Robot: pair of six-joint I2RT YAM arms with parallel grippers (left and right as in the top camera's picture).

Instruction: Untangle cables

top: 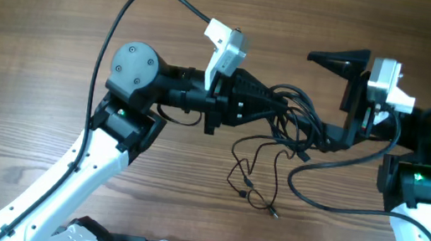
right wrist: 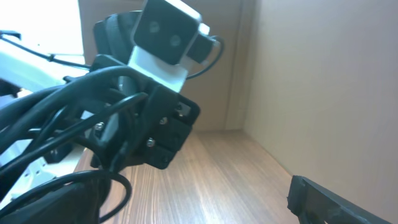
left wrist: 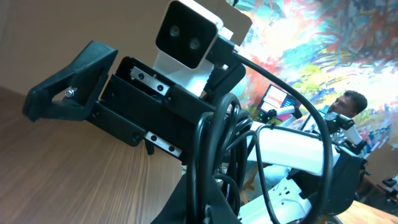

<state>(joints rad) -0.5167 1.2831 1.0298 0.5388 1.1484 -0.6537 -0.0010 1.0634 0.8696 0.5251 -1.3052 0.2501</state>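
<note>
The cables [top: 290, 118] are thin black cords bunched in a tangle between my two grippers. Loose strands [top: 252, 170] hang from it onto the table and end in a small plug [top: 274, 215]. My left gripper [top: 282, 106] is shut on the tangle's left side; in the left wrist view the cords [left wrist: 211, 143] run up out of its closed jaws [left wrist: 205, 208]. My right gripper [top: 311, 104] is wide open, one finger behind the tangle and one in among its loops. In the right wrist view the cords [right wrist: 56, 112] lie by its left finger, and its jaws [right wrist: 180, 205] are spread far apart.
A wooden table [top: 57, 47] carries everything. The right arm's thicker camera cable [top: 331, 203] loops over the table at the front right. The left arm's camera cable [top: 130, 7] arcs at the back left. Arm bases stand at the front edge.
</note>
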